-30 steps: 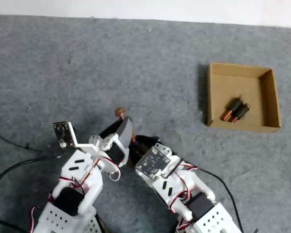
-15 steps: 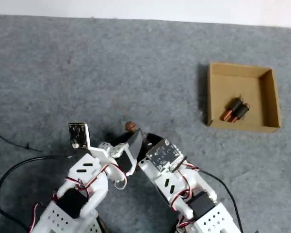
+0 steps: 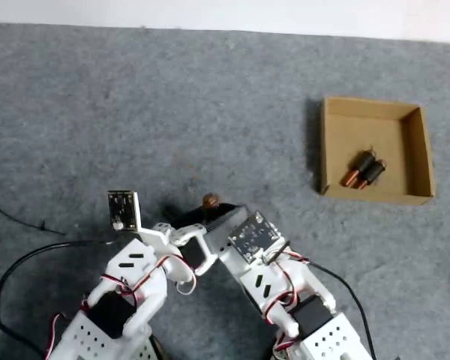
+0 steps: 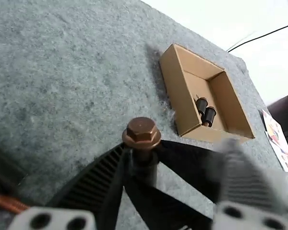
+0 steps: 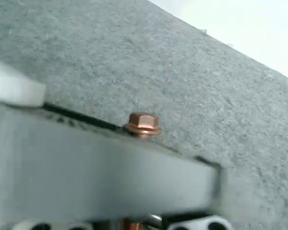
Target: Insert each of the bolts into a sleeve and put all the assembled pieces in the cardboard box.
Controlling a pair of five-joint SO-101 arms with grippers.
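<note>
Two assembled pieces [image 3: 363, 169] are already lying in the cardboard box [image 3: 371, 109], well to the right of the right gripper [image 4: 143, 165], which is pinching a third bolt [image 4: 141, 133], seemingly sleeved and awaiting boxing.

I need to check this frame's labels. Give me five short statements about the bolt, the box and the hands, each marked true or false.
1. The box holds two assembled pieces. True.
2. The bolt lies loose on the table. False: the right hand grips it.
3. The box lies tipped on its side. False: it sits flat, open side up.
4. The bolt's head is copper-coloured. True.
5. The bolt is over the box. False: it is held well clear of the box.
</note>
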